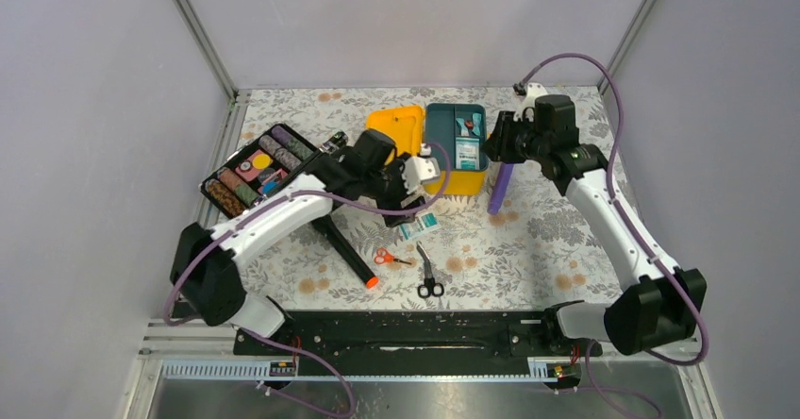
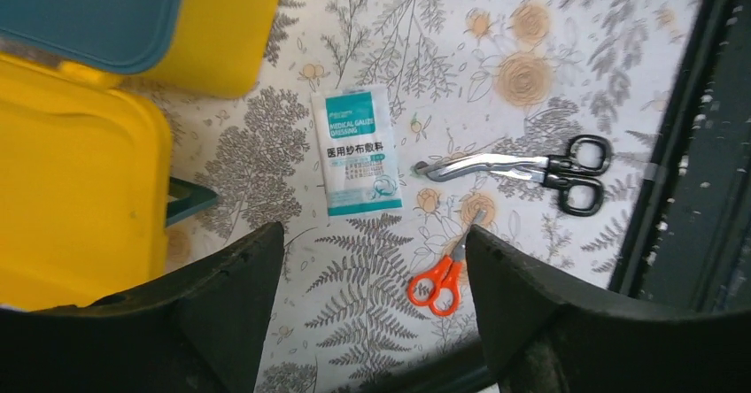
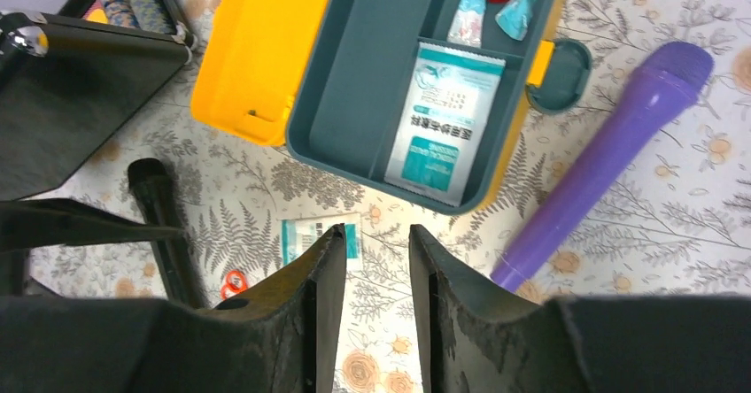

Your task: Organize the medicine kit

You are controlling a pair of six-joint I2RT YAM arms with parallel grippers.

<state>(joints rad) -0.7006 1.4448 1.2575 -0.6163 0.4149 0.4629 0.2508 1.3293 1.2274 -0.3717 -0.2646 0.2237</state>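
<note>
The medicine kit (image 1: 443,185) lies open at the table's back centre, its yellow lid (image 1: 396,126) flipped left and its teal insert tray (image 1: 443,131) on top. The tray (image 3: 372,65) holds a gauze packet (image 3: 447,119) and small items (image 3: 483,3). My left gripper (image 1: 422,175) is open and empty above a second gauze packet (image 2: 357,151) on the table. My right gripper (image 1: 494,142) hovers at the kit's right edge, fingers a little apart and empty (image 3: 376,231). In the left wrist view my left gripper (image 2: 372,242) shows the lid (image 2: 80,189) beside it.
A purple cylinder (image 1: 498,188) lies right of the kit. Orange scissors (image 1: 387,257), black-handled shears (image 1: 429,275) and a black toy microphone with an orange tip (image 1: 344,249) lie in front. A black tray of coloured rolls (image 1: 255,169) stands at the left.
</note>
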